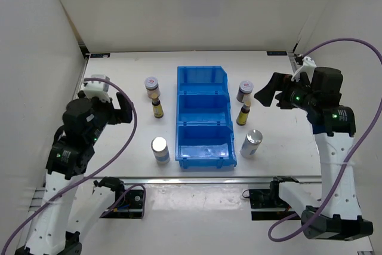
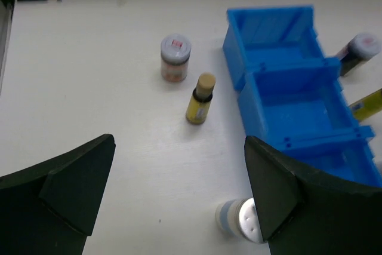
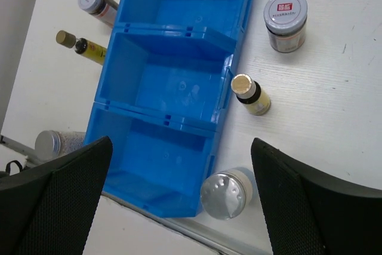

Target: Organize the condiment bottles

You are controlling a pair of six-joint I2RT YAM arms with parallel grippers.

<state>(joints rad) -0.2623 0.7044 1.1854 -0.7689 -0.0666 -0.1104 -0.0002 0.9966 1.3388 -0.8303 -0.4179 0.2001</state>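
Six condiment bottles stand on the white table, three on each side of the blue bin [image 1: 178,117]. Left of it are a squat jar [image 1: 152,86], a slim brown bottle [image 1: 157,108] and a silver-topped cylinder [image 1: 159,149]. Right of it are a squat jar [image 1: 245,91], a brown bottle [image 1: 243,114] and a cylinder [image 1: 251,144]. My left gripper [image 1: 122,111] is open and empty, raised left of the left row. My right gripper [image 1: 265,95] is open and empty, raised just right of the right jar. The bin's three compartments hold nothing.
White walls close in the table at the left, back and right. The table's front edge runs just below the bin [image 3: 179,28] and the near cylinder [image 3: 227,194]. In the left wrist view the bin [image 2: 268,16] lies right of the jar [image 2: 175,58].
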